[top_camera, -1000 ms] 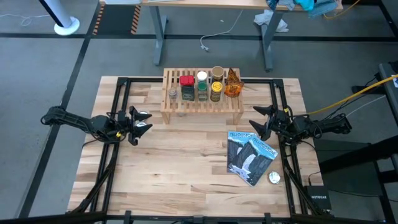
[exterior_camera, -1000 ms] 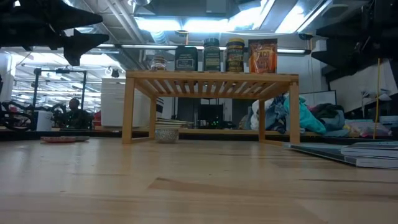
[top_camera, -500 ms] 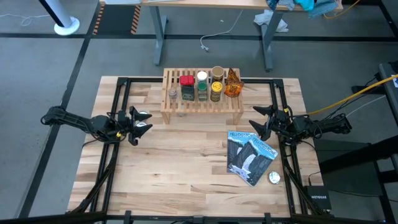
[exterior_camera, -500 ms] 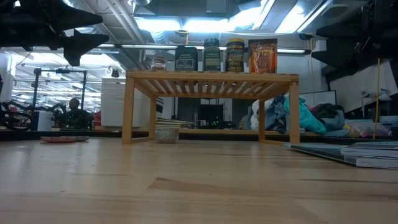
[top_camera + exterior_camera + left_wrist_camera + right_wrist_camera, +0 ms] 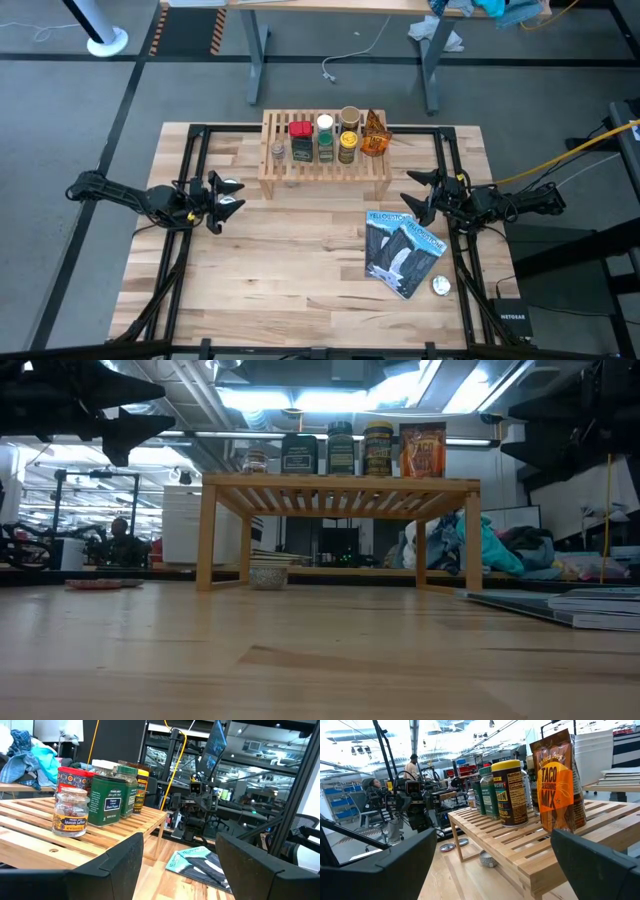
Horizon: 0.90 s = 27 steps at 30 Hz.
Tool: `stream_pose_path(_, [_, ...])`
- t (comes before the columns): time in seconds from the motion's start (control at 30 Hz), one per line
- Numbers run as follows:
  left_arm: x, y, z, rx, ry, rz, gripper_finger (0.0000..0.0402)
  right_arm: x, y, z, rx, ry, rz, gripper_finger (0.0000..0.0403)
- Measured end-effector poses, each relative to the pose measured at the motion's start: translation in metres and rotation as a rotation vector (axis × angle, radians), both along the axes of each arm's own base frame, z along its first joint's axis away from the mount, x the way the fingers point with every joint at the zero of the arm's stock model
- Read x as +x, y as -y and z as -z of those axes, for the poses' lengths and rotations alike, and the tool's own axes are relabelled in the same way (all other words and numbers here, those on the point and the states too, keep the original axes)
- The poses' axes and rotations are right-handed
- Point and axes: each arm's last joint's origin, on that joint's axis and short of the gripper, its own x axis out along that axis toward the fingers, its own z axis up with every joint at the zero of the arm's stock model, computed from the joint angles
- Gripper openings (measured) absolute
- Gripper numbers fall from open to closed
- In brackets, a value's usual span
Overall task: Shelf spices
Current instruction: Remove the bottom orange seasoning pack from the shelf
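High view: spices [image 5: 325,139] all on the shelf [image 5: 325,168] at the table's far edge; left gripper [image 5: 226,196] and right gripper [image 5: 418,196] empty, jaws apart, near the side edges. Low view: a small object under the shelf, possibly a stray jar [image 5: 268,576]. Wrist views: nothing held; shelving looks nearly finished.

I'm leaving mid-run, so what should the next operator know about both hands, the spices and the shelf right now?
Left hand: open, empty, hovering off the shelf's left end.
Right hand: open, empty, off the shelf's right end.
Shelf: at the table's far edge.
Done: the jars and an orange taco packet stand upright on top.
Left: one small jar sits on the table under the shelf. The blue booklets stay on the table.
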Motion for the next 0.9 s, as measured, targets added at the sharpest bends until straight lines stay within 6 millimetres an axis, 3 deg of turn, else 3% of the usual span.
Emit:
stream_pose_path(0.23, [0.001, 0.0, 0.006, 0.017, -0.064, 0.001, 0.0241, 0.0, 0.001, 0.0, 0.01, -0.001, 0.041, 0.0397])
stream_pose_path(0.57, [0.002, 0.001, 0.028, 0.079, -0.289, 0.003, 0.0241, -0.001, 0.003, 0.004, 0.012, -0.049, 0.124, 0.0397])
stream_pose_path(0.9, [0.002, 0.001, 0.028, 0.084, -0.296, 0.002, 0.0241, 0.0, 0.004, 0.005, 0.001, -0.063, 0.148, 0.0397])
